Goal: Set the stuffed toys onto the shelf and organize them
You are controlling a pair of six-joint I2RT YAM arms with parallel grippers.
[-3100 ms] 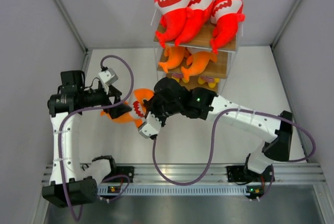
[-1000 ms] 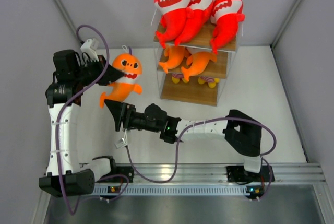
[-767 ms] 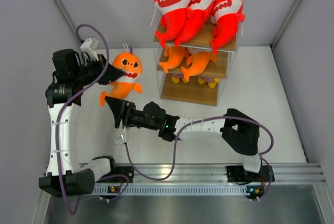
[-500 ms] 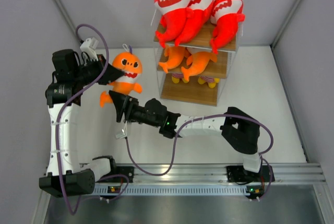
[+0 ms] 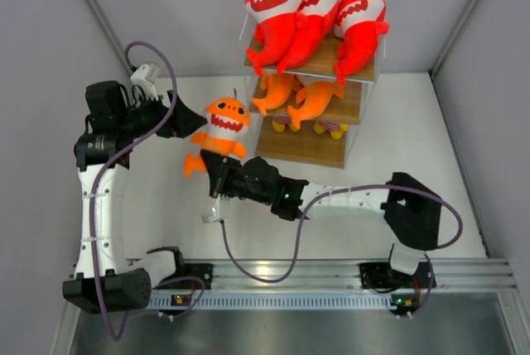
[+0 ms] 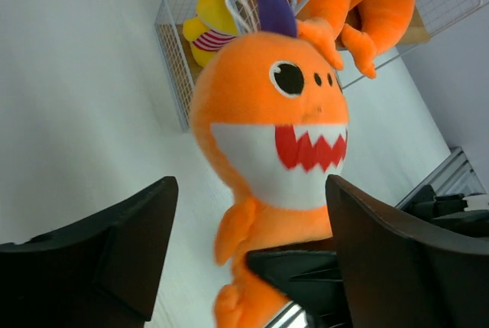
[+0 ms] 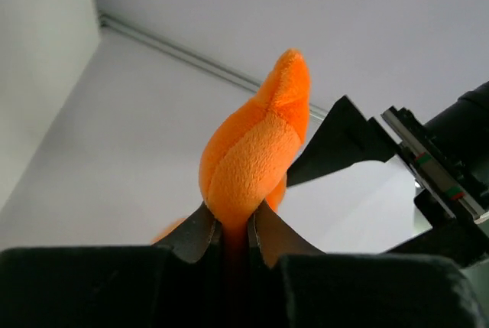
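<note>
An orange fish plush [image 5: 224, 126] with a white toothy mouth hangs upright just left of the shelf [image 5: 308, 146]. My right gripper [image 5: 216, 170] is shut on its tail, and the right wrist view shows the tail [image 7: 254, 152] pinched between the jaws of that gripper [image 7: 237, 230]. My left gripper [image 5: 187, 118] is open to the left of the plush. In the left wrist view the plush [image 6: 273, 133] sits between the spread fingers of the left gripper [image 6: 252, 217] without touching them. Three red sharks [image 5: 308, 16] lie on the top tier. Two orange fish [image 5: 300, 95] lie on the middle tier.
Yellow striped toys [image 5: 330, 129] sit on the shelf's bottom tier, also in the left wrist view [image 6: 206, 28]. Grey walls enclose the white table [image 5: 406, 131] on three sides. The shelf's clear side wall is close to the held plush.
The left gripper held the plush up by its head. The right gripper closed on the tail, the left gripper let go, and the plush has moved right toward the shelf.
</note>
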